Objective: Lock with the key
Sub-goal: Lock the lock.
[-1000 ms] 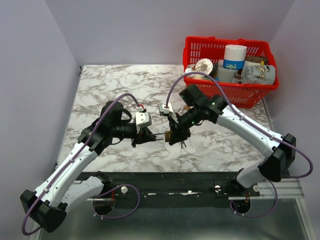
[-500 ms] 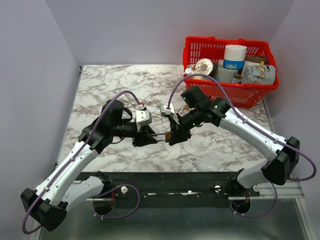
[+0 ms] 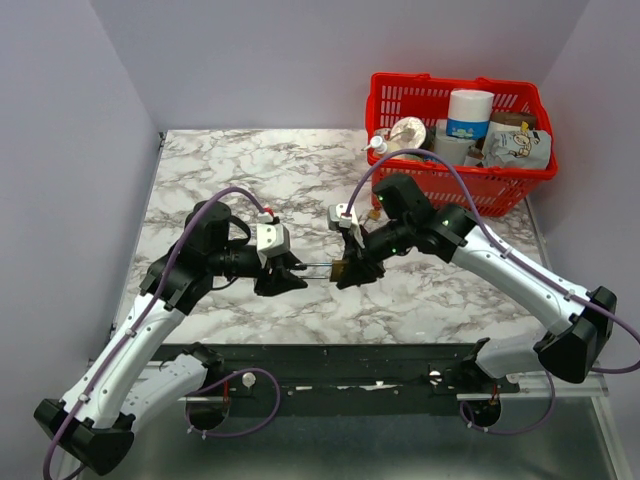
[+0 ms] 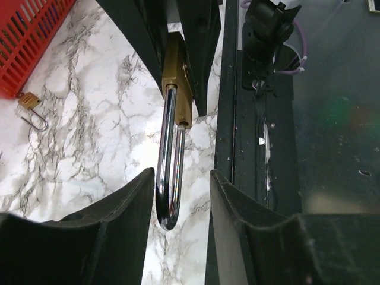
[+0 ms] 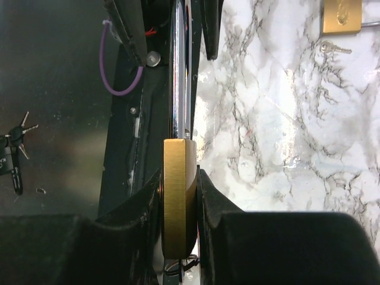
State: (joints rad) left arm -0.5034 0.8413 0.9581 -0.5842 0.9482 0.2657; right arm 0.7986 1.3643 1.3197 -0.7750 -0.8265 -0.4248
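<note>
A large brass padlock [image 5: 177, 172] sits edge-on between the fingers of my right gripper [image 5: 179, 205], which is shut on its body. In the top view the padlock [image 3: 339, 270] hangs above the table's front part. Its long chrome shackle [image 4: 169, 160] reaches left toward my left gripper [image 3: 290, 278]. In the left wrist view the shackle's bend lies between the fingers of my left gripper [image 4: 181, 205], which is open; the bend is close to the left finger [image 4: 127, 225] and well clear of the right one. One shackle leg ends at the brass body [image 4: 177, 71].
A red basket [image 3: 505, 190] full of items stands at the back right. A small brass padlock [image 4: 28, 101] lies on the marble beside it. Another brass padlock [image 5: 341, 15] and a loose key [image 5: 333, 47] lie on the marble. A bunch of keys [image 5: 15, 155] shows over the dark floor.
My left gripper has opened, and a stretch of shackle still shows between the two grippers. The right arm has shifted slightly right, still holding the padlock.
</note>
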